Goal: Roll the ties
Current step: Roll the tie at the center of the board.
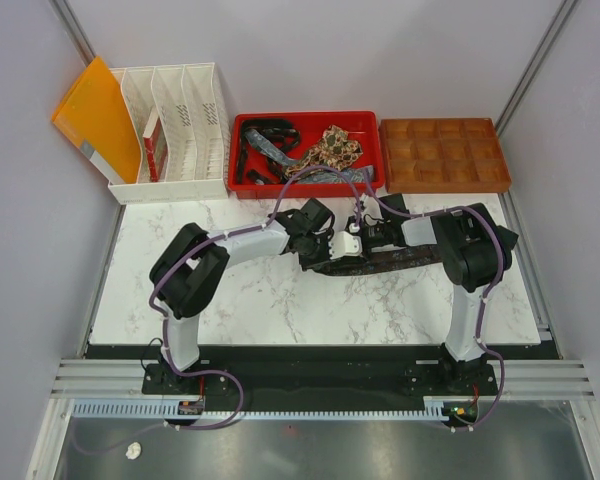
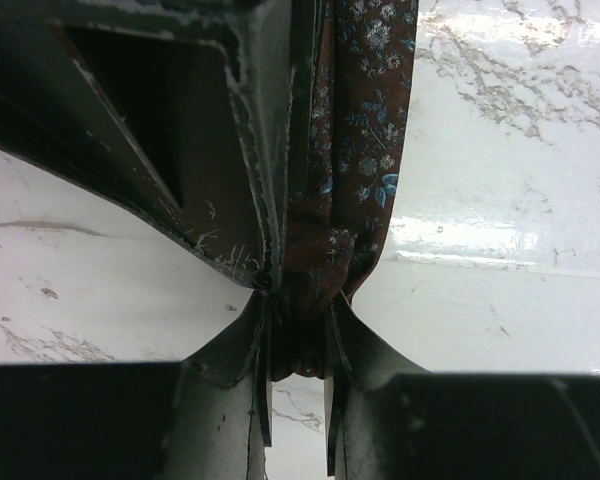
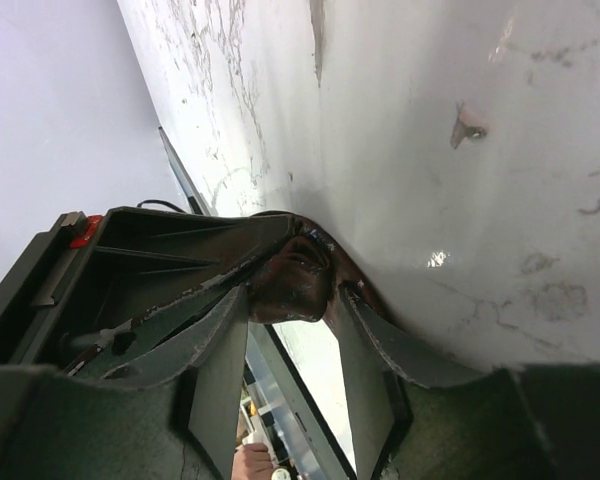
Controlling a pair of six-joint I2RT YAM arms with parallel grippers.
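Note:
A dark brown floral tie (image 1: 400, 260) lies across the marble table (image 1: 310, 310) under both wrists. My left gripper (image 1: 327, 236) and right gripper (image 1: 356, 238) meet over its left end. In the left wrist view my gripper (image 2: 300, 308) is shut on the bunched tie (image 2: 355, 150), which runs away from the fingers over the marble. In the right wrist view my gripper (image 3: 292, 297) is closing on a rolled lump of the same tie (image 3: 295, 272) between its fingertips, with the other gripper's dark body to the left. More ties, dark (image 1: 263, 135), blue patterned (image 1: 280, 155) and tan speckled (image 1: 338, 147), lie in the red tray (image 1: 305, 117).
A white divided organizer (image 1: 180, 130) with an orange folder (image 1: 95, 115) stands at the back left. A brown compartment tray (image 1: 442, 155) sits at the back right. Purple cables loop over both arms. Grey walls close in both sides.

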